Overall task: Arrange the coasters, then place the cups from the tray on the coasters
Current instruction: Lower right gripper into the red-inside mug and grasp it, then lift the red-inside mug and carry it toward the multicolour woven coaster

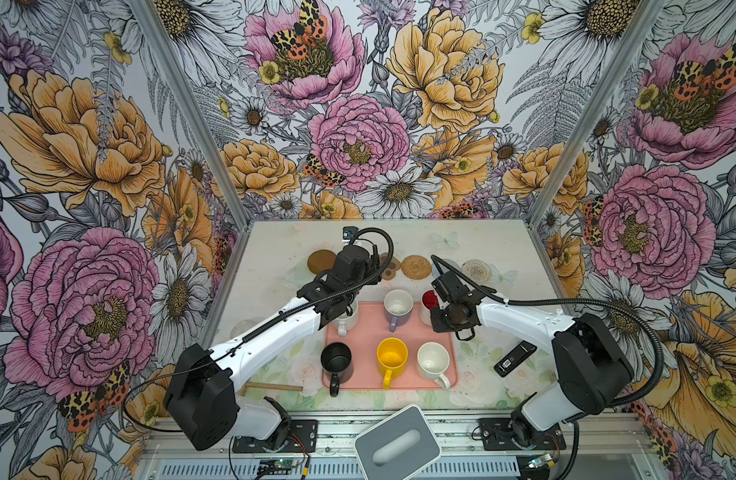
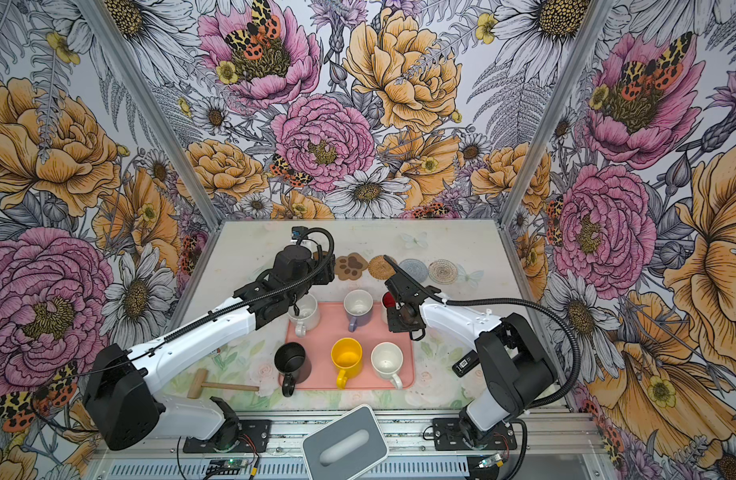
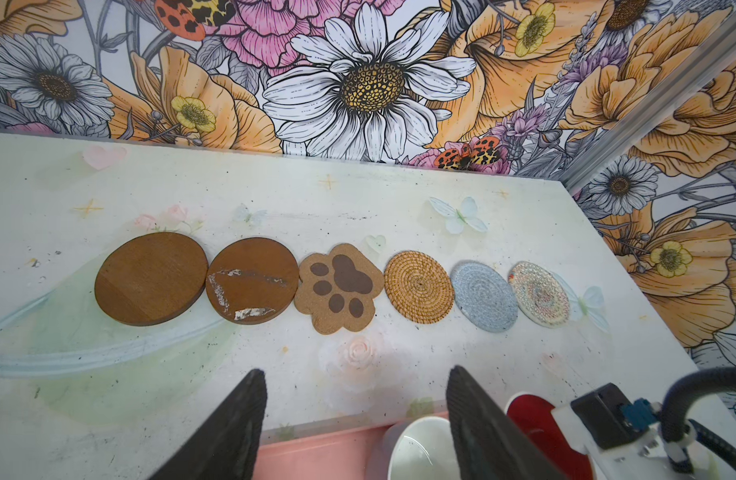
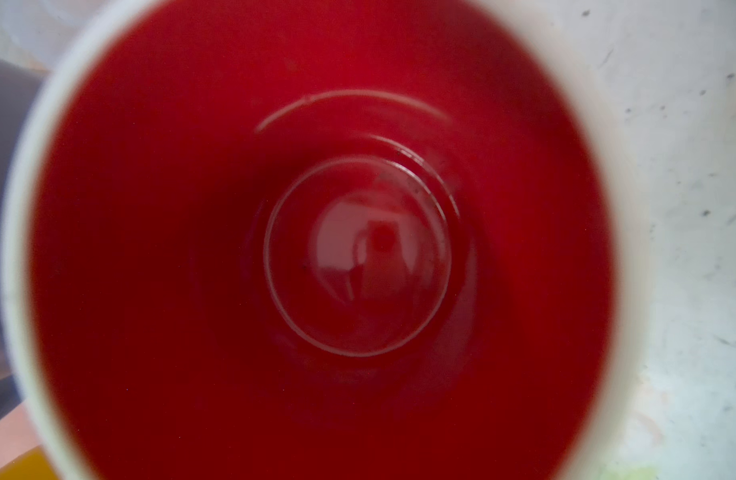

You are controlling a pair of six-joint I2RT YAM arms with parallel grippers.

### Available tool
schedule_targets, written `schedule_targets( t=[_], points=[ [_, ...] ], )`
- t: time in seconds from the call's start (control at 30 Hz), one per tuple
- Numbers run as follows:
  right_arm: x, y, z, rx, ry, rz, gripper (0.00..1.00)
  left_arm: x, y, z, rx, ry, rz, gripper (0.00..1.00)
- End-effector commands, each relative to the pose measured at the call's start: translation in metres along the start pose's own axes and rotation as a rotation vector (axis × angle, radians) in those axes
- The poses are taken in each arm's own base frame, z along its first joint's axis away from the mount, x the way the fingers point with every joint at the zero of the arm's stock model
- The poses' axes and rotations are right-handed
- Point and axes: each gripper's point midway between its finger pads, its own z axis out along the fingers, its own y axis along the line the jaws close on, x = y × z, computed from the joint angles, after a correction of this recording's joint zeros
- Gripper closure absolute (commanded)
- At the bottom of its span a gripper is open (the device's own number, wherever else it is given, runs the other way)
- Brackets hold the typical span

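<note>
The left gripper [image 3: 356, 376] hangs above the far edge of the salmon-pink tray [image 3: 312, 455]. Its fingers [image 3: 233, 428] are well apart with nothing between them, and their roots are cut off by the frame edge. Beyond its tips the six coasters lie in one row on the table [image 3: 358, 195]: plain brown disc [image 3: 150, 278], scuffed brown disc [image 3: 252, 282], paw-print coaster [image 3: 337, 286], rattan coaster [image 3: 418, 286], grey-blue woven coaster [image 3: 484, 297] and cream lacy coaster [image 3: 539, 293]. Each touches or lies just beside the next. Just under this gripper stands the lavender mug [image 3: 416, 446], half behind one finger.

The right gripper [image 1: 437, 311] points down over the red-lined white mug [image 4: 316, 249]. Its wrist camera looks straight into the blurred cup and shows no finger. In both top views the wrist body covers the tips, so I cannot tell whether the jaws are apart or clamped on the rim. This mug is at the tray's far corner, mostly hidden beneath the gripper, and whether it rests on the tray cannot be made out.

A white mug [image 1: 346, 320] sits half under the left forearm. Behind both grippers, toward the arm bases, the black mug [image 1: 336, 361], yellow mug [image 1: 392, 357] and cream-white mug [image 1: 434, 359] stand on the tray in full view.
</note>
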Motion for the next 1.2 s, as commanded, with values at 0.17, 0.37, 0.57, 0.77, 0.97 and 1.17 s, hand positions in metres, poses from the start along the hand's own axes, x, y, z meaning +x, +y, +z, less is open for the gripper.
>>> schedule_targets(
  t=[0.17, 0.37, 0.57, 0.77, 0.97, 1.17],
  points=[
    [-0.023, 0.002, 0.002, 0.035, -0.078, -0.004, 1.0, -0.002, -0.001, 0.003, 0.013, -0.005, -0.024, 0.3],
    [-0.02, 0.0, -0.001, 0.093, -0.11, -0.036, 1.0, -0.003, -0.001, 0.004, 0.011, -0.005, -0.026, 0.3],
    [-0.027, -0.002, -0.02, 0.15, -0.2, -0.056, 1.0, -0.002, 0.0, 0.004, 0.011, -0.003, -0.028, 0.3],
    [-0.037, -0.008, -0.041, 0.184, -0.287, -0.044, 1.0, -0.002, 0.001, 0.002, 0.007, -0.006, -0.028, 0.3],
    [-0.047, -0.011, -0.057, 0.195, -0.35, -0.039, 1.0, -0.002, 0.001, 0.002, 0.007, -0.006, -0.029, 0.3],
    [-0.061, -0.016, -0.067, 0.182, -0.374, -0.026, 1.0, -0.002, 0.002, 0.001, 0.004, -0.007, -0.029, 0.3]
  ],
)
